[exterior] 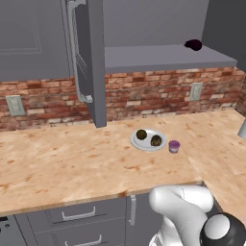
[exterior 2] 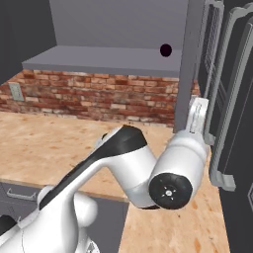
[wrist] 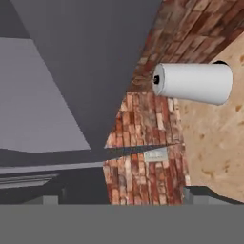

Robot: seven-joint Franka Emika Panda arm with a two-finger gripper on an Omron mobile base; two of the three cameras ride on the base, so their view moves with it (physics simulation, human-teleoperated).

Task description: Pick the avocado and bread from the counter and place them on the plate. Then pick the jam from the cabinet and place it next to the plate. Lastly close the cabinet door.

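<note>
Centre-right of the left base view, on the counter [exterior: 62,158], sits the plate [exterior: 144,145], and it is loaded: avocado [exterior: 141,134] on its left half, bread [exterior: 156,141] on its right half, close together. Just beside the plate's right rim stands the jam [exterior: 174,146], upright on the wood, a sliver of counter between them.

Up top, the cabinet [exterior: 163,57] gapes, its door [exterior: 91,62] swung out toward the camera, edge on, handle [exterior: 74,53] facing left. A dark lump [exterior: 194,45] rests at the far right of the shelf.

Over in the right base view the arm [exterior 2: 128,163] bends up toward the door's edge [exterior 2: 190,64] at right of frame.

Bottom of the hand view, the gripper [wrist: 126,198] shows both fingertips [wrist: 202,194] spread wide, nothing between them. Ahead of it are grey panel, brick wall [wrist: 143,124] and a white roll [wrist: 193,82] at upper right.
</note>
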